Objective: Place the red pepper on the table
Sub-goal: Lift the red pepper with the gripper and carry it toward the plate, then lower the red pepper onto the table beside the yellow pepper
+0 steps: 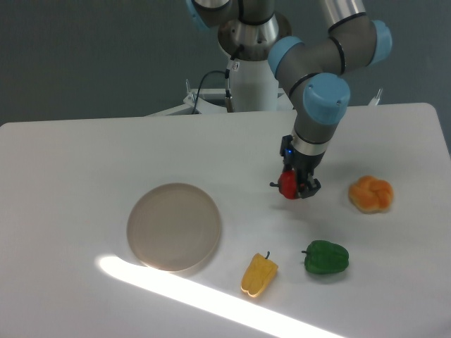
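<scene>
We see a matte white table (pixel 84 155) before a dark grey wall. Our gripper (pixel 294 184) is clamped around the glossy red pepper (pixel 287 184), right of the table's middle, toward the back edge.

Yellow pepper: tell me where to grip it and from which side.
Grip the yellow pepper across its narrow midsection, coming straight down from above. It lies flat on the table, elongated, stem pointing up-frame, so set the fingers on its long left and right flanks; both look clear.

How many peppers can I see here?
3: small glossy red pepper in the hand; green bell pepper front right; elongated yellow pepper beside it.
</scene>
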You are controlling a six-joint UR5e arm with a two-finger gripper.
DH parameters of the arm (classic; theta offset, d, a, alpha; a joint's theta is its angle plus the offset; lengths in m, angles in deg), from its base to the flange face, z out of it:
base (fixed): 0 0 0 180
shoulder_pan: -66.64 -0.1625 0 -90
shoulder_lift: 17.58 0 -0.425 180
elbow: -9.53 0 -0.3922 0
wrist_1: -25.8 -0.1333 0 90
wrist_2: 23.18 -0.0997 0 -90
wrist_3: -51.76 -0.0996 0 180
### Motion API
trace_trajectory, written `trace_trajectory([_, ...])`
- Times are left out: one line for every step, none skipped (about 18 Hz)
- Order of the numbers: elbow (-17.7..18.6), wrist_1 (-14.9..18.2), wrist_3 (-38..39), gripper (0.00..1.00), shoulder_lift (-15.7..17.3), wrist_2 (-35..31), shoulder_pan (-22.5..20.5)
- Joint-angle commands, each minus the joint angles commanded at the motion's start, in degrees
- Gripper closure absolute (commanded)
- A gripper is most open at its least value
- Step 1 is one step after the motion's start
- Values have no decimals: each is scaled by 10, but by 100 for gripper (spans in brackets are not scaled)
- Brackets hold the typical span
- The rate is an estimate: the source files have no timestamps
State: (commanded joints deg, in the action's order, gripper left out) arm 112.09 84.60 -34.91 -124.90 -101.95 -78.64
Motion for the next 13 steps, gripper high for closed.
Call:
trace_trajectory([2, 0, 2, 44, -2, 18, 0])
trace_trajectory([4, -4, 1, 44, -4, 39, -1])
trace_trajectory([6, -11, -6, 44, -6, 39, 0])
trace_trajectory([7, -24, -10, 44, -9, 41, 1])
trace_trajectory([6, -36, -37, 44, -13, 41, 3])
trace_trajectory([2, -36, -62, 44, -23, 41, 4])
trace_trajectory([0, -36, -76, 44, -27, 41, 4])
trace_trajectory([4, -36, -81, 44, -30, 41, 6])
trace_trajectory([2, -37, -83, 44, -33, 41, 8])
trace_trajectory([0, -37, -87, 44, -34, 41, 8])
trace_trajectory([-1, -37, -90, 44, -34, 41, 8])
trace_trajectory([-1, -36, -92, 44, -34, 40, 7])
trace_trajectory([1, -36, -92, 44, -34, 40, 7])
